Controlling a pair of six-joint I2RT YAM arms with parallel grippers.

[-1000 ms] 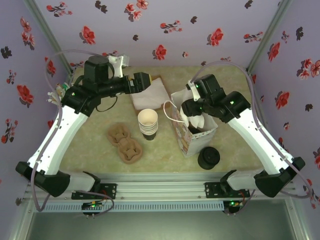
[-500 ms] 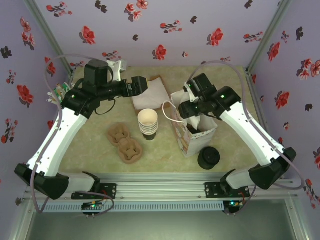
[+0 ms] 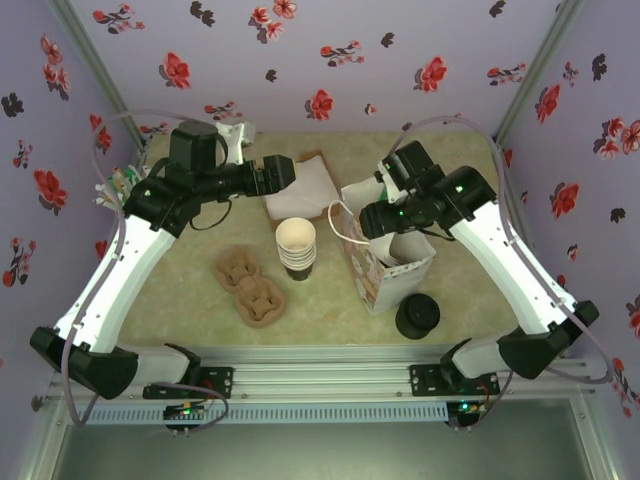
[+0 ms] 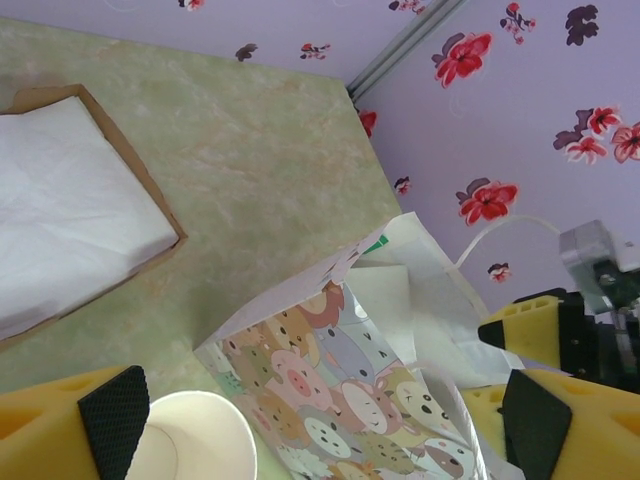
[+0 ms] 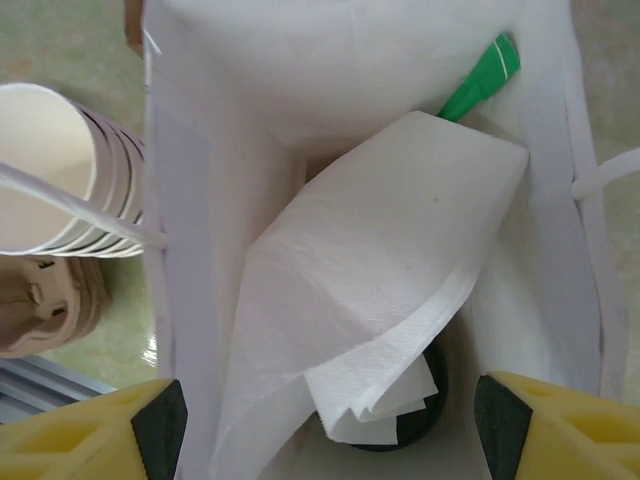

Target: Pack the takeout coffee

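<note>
From above, you have the right gripper (image 3: 372, 220) hanging over the mouth of the white paper bag printed with cartoon animals (image 3: 392, 272), which stands upright on the marbled green surface (image 3: 180, 290). The left gripper (image 3: 283, 170) hovers above the brown cardboard tray of white napkins (image 3: 312, 188), apart from the bag. The stack of lidless cream-lined paper cups (image 3: 296, 243) stands just beside the bag. The squat pile of black lids (image 3: 417, 316) sits near its front corner.

In the left wrist view, your left gripper (image 4: 320, 425) stands wide and holds nothing, with the bag below it.

In the right wrist view, you look straight down into the bag, and the right gripper (image 5: 330, 425) is spread wide and empty. A folded white napkin (image 5: 380, 260) lies inside beside a green stick (image 5: 478, 80). Under the napkin a dark round shape (image 5: 428, 395) shows at the bottom. It is probably the black lid of the takeout coffee, though the napkin hides most of it.

I judge that you are at the tail of the packing, with the extras going in on top of the cup. Next, lift the right gripper straight up. Keep it clear of the bag's walls and white cord handle (image 3: 338, 222) so the bag does not tip.
</note>
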